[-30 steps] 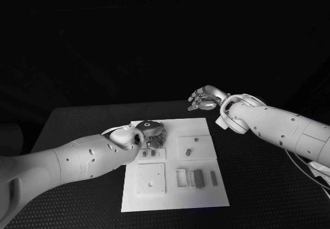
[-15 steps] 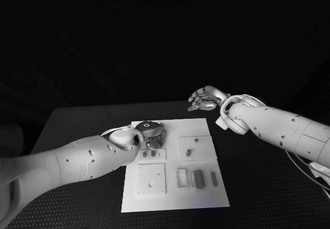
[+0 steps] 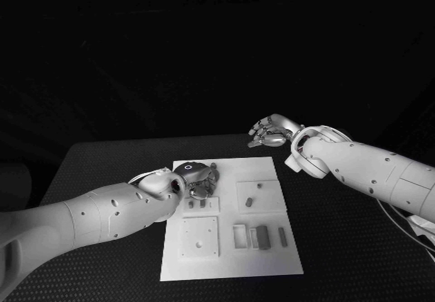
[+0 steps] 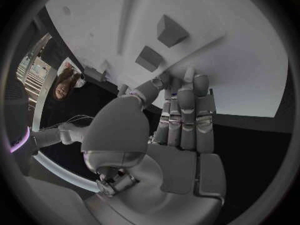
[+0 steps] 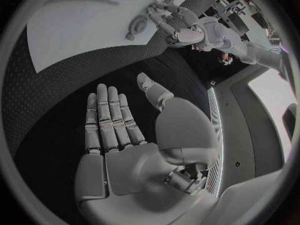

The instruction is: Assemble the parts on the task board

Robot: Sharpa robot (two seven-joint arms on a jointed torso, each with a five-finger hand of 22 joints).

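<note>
The left robot hand is low over the far left part of the task board. Its fingers are curled in toward the thumb, with the tips right by the white board, and nothing is in them. Its thumb points toward two small grey parts that stand up from the board just past the fingertips. From the head view, these parts sit on a little raised square just next to the hand.

The right robot hand hangs in the air over the dark surface, past the far right corner of the board. It is open, with its fingers straight and a bit spread, and it holds nothing.

The white board lies flat in the middle of the surface. It has more raised squares. One, near the right side, has two small parts on it. Near the front right, some longer grey parts lie beside a little white frame.
</note>
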